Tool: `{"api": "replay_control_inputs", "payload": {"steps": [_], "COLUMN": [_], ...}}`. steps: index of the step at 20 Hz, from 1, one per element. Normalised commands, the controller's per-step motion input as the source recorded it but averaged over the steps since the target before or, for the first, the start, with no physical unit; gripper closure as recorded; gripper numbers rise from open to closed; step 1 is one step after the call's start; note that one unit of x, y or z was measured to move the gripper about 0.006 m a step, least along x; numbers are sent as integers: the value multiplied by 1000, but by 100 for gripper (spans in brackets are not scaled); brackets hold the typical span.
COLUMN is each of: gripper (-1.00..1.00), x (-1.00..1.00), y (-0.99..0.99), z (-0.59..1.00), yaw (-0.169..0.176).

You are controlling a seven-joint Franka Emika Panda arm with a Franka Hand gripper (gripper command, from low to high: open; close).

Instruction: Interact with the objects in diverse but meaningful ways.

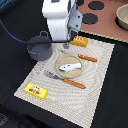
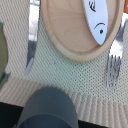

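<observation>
Fish [image 1: 68, 65] on plate [image 1: 64, 72], mid-mat [image 1: 100, 70]. Fork [image 1: 54, 76] and knife [image 1: 87, 58] flank plate. Pot [image 1: 39, 48] at one mat edge; packet [image 1: 36, 90] in a corner, biscuit block [image 1: 79, 41] near the next corner.

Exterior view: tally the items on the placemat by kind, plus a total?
Cutlery: 2, knife, fork
Plates: 1, wooden plate
Toy food: 3, fish, biscuit block, yellow packet
Pots: 1, grey pot
Total: 7
</observation>
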Motion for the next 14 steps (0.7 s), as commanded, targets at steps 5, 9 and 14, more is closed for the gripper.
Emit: {"api": "replay_control_inputs", "payload": {"steps": [5, 9, 14], "gripper": [-100, -100, -100], "x": [589, 639, 630], "y": [-344, -446, -442], "z": [7, 24, 25], "yaw": [53, 35, 39]}}
